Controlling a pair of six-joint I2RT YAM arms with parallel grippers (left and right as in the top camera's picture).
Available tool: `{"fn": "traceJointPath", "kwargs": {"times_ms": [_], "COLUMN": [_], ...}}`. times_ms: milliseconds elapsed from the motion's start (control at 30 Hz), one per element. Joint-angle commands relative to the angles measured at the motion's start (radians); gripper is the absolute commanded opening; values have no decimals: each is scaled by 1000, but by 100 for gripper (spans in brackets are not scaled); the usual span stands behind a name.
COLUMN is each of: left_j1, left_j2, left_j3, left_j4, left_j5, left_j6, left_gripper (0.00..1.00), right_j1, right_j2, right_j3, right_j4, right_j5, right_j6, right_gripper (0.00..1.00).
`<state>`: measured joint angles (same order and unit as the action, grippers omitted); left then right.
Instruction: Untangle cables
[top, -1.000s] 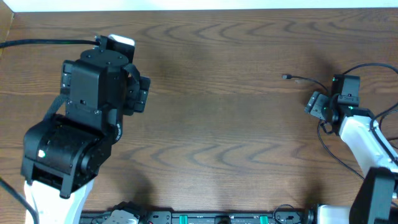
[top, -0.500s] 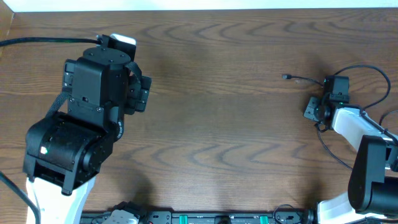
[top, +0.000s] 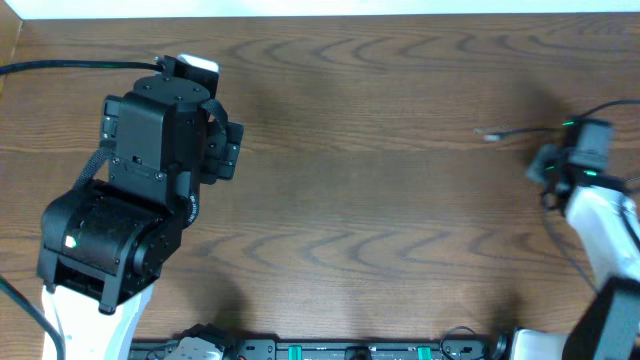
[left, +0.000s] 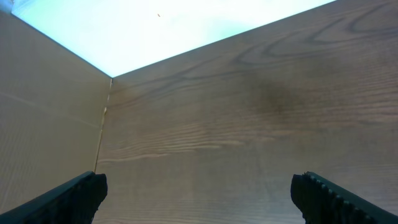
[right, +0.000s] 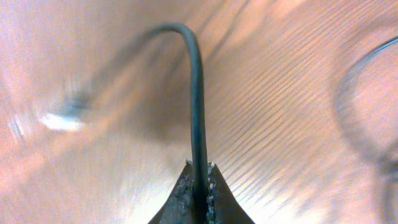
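My right gripper (right: 199, 171) is shut on a thin black cable (right: 198, 112), which rises from between the jaws and bends over to the left toward a blurred plug end (right: 62, 118) near the table. From overhead, the right gripper (top: 547, 166) is near the table's right edge. The black cable (top: 512, 132) trails left from it to its plug end (top: 489, 135). Above the left side of the table my left gripper (left: 199, 190) stands wide open over bare wood, its fingers (left: 81, 194) far apart. Overhead it shows as a big black arm (top: 160, 150).
The wooden table (top: 360, 200) ends at a pale back edge (left: 186, 31), with a side wall (left: 43, 143) at its left. More black cord loops (right: 367, 93) lie right of the right gripper. Equipment lines the front edge (top: 330, 350).
My right gripper closed on the black cable and moved right, dragging the plug end rightward with it. The left arm has stayed put.
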<state>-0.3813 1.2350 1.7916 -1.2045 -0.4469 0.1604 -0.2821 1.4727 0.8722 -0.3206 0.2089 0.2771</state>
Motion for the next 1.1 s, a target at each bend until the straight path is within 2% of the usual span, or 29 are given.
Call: {"fn": "traceJointPath", "kwargs": {"times_ms": [0,300,433,600,633,667,700,900,1067], "left_j1": [3,3,3,3,3,3,3,3,3], "left_j2": [0,0,0,0,0,0,0,0,-1], "left_j3": [-3,-3,-3,-3,-3,-3,-3,-3,-3], "left_j4": [-2,-5,-6,-7,-8,-10,-10,-10,6], "left_j5": [10,29,29,29,29,29,29,29,27], "left_j6": [-9,-9,-9,-9,-9,-9,-9,-8,-5], "left_gripper": [100,100,100,100,100,100,100,100,100], "right_j1": [-107,-358,-473,-592,-603,-608,-608,-579,-462], "right_j2": [-58,-33,-5,58,68,76,79,78,7], "right_j3": [67,98,110,142,142,142,142,154,245], "right_j4": [-2,48,78,93,93,97,99,108,40], "right_j5": [16,17,16,-94,-109,-119,-125,-254,-274], "right_j6": [13,0,44,59,59,59,59,59,44], "right_gripper": [1,1,1,2,29,83,99,99,99]}}
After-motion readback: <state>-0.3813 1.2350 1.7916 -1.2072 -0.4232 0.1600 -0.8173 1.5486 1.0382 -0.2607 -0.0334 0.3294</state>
